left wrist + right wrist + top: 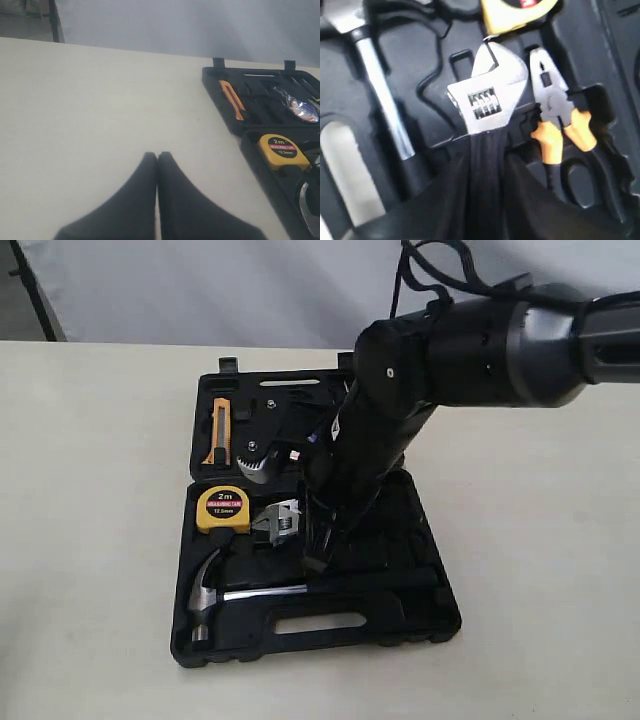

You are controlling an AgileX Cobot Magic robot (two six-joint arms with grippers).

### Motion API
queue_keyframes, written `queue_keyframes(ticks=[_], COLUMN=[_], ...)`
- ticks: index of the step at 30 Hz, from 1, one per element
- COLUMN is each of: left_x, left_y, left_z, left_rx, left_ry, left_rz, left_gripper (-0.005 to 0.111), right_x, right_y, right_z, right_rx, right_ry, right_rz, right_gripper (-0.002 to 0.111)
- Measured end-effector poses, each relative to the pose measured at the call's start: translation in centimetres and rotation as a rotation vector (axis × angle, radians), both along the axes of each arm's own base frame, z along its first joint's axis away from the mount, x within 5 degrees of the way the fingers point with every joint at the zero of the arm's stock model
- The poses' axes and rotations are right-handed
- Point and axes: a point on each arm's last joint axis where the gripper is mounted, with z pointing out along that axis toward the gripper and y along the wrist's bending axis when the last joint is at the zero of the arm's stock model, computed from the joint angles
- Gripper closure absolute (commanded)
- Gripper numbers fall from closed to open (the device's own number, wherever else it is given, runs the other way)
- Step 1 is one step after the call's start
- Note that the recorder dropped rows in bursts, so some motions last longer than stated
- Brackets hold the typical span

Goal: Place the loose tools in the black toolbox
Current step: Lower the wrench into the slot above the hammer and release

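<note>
With right gripper [487, 162] part closed, clamps the black handle of the adjustable wrench [487, 100], silver head low over the near half of the black toolbox [425, 615], between yellow tape measure [222, 508] and orange-handled pliers [555, 125]. Shows claw hammer [205, 590] lying along the toolbox's front edge, head at its left corner. Holds left gripper [157, 162] pressed shut above the tabletop [100, 100], off the toolbox's left edge.

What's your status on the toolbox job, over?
Left pincer shut over table. Right pincer shut on adjustable wrench, head in toolbox beside pliers. Hammer already seated. Nothing in the way.
</note>
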Motion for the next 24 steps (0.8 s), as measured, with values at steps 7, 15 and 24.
queue_keyframes(ticks=[7, 15, 24], left_x=[0.0, 0.0, 0.0], left_y=[0.0, 0.0, 0.0], left_z=[0.0, 0.0, 0.0], left_rx=[0.0, 0.0, 0.0], left_ry=[0.0, 0.0, 0.0], left_rz=[0.0, 0.0, 0.0], left_gripper=[0.105, 0.105, 0.105], right_x=[0.6, 0.4, 1.1], right_y=[0.3, 0.1, 0.8], right_z=[-2.6, -3.1, -2.2], right_rx=[-0.036, -0.09, 0.002], right_ry=[0.018, 0.024, 0.007], right_rz=[0.04, 0.195, 0.041], right_gripper=[0.109, 0.108, 0.109])
